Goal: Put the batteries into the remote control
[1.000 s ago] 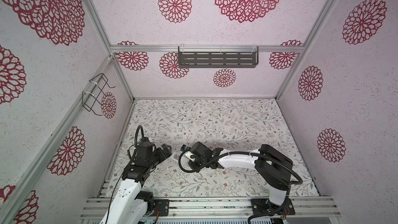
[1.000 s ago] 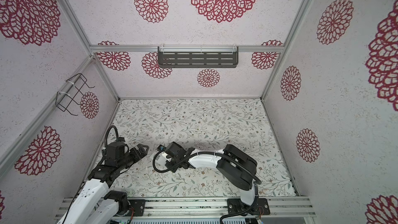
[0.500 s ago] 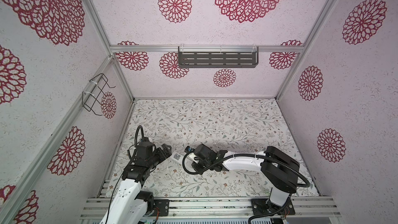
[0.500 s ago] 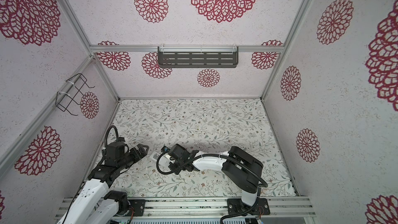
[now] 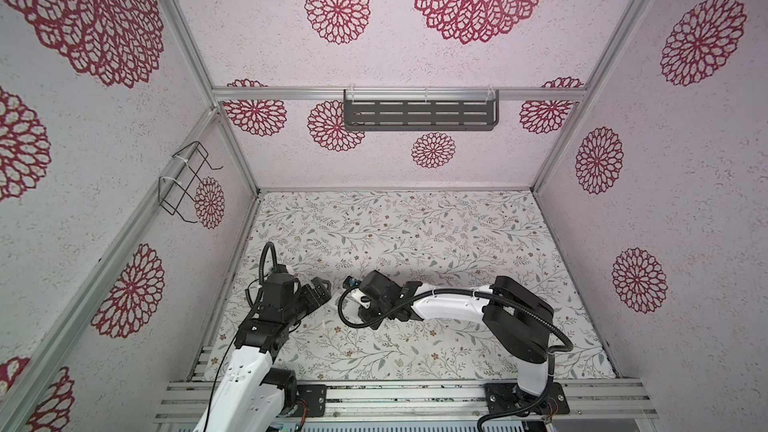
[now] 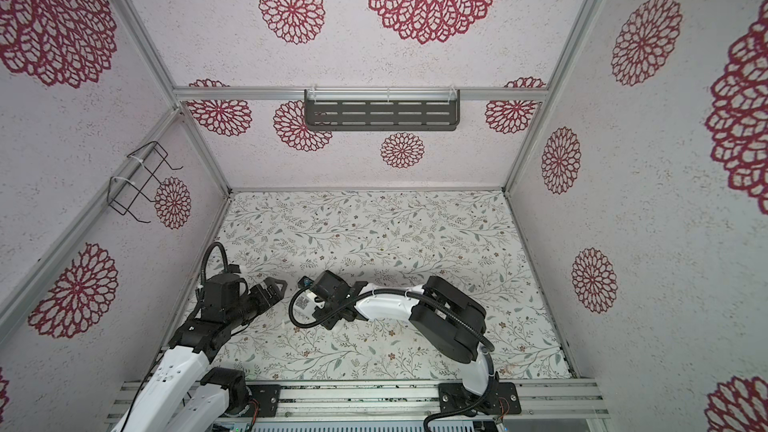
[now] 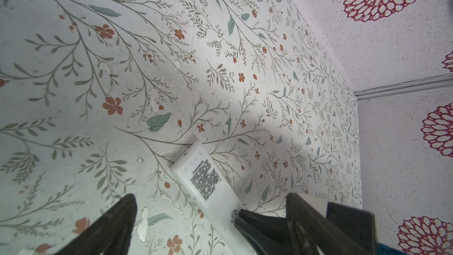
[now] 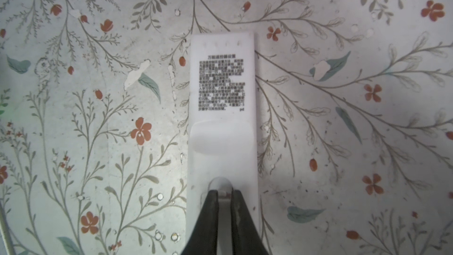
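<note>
Right claw [image 8: 224, 193] leftward, remote control [image 8: 221, 141] half-hidden

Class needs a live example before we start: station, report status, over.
Left claw open, beside remote control. Right claw shut, tips at its label-up back. Batteries not in view. Nothing seen in the way.

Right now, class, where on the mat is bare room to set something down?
The mat is bare across its back half, to the back wall, and right of the right arm. Crowded: front left, around the left arm and remote.
</note>
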Robot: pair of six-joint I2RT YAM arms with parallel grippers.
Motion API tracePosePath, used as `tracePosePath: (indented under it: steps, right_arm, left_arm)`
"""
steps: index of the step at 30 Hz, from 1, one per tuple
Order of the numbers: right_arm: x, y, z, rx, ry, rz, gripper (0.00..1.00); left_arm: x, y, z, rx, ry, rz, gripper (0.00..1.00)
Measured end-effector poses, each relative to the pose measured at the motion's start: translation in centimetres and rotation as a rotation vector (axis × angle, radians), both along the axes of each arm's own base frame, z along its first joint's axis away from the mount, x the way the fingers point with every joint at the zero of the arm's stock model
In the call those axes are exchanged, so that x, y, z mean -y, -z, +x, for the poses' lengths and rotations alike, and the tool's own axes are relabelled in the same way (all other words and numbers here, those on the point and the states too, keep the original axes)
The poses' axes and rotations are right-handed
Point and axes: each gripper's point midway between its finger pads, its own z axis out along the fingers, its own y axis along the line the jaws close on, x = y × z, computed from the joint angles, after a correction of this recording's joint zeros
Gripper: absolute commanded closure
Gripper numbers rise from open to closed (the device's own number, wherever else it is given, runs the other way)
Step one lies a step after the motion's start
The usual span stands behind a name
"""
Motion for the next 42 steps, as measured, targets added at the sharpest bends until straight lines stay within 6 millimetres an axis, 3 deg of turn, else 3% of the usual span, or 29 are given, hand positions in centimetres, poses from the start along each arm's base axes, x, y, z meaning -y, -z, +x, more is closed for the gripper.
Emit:
tracePosePath:
  steps: [2, 5, 11, 17, 22, 27, 34, 40, 42]
  right_arm:
    - [0.1, -0.1, 0.0, 0.000, 0.002, 0.001, 0.80]
    - [1.1, -0.3, -0.2, -0.001, 0.010, -0.001, 0.68]
    - [4.1, -0.4, -1.1, -0.028, 0.033, -0.036, 0.32]
    - [4.8, -0.2, -1.5, -0.035, 0.027, -0.048, 0.18]
    - [5.0, 0.0, -1.7, -0.035, 0.017, -0.059, 0.17]
    - [3.9, 0.0, -1.1, -0.023, 0.003, -0.058, 0.16]
    - [3.2, 1.5, -0.6, -0.028, 0.001, -0.087, 0.17]
    - [2.7, 1.6, -0.2, -0.012, -0.005, -0.091, 0.26]
    - [2.4, 1.6, -0.3, -0.004, -0.013, -0.095, 0.35]
  left_arm:
    - [0.0, 0.0, 0.0, 0.001, -0.001, 0.000, 0.03]
    - [-0.1, 0.0, 0.0, 0.001, -0.003, 0.000, 0.03]
    - [-0.2, 0.0, 0.1, 0.001, -0.008, -0.001, 0.03]
    - [-0.2, 0.0, 0.1, 0.001, -0.009, -0.003, 0.03]
    - [-0.3, -0.1, 0.1, 0.003, -0.011, -0.003, 0.03]
    - [-0.3, -0.4, 0.1, 0.016, -0.011, -0.005, 0.03]
    - [-0.3, -0.5, 0.1, 0.022, -0.013, -0.006, 0.03]
    - [-0.3, -0.5, 0.1, 0.020, -0.013, -0.005, 0.03]
    - [-0.3, -0.4, 0.1, 0.019, -0.013, -0.005, 0.03]
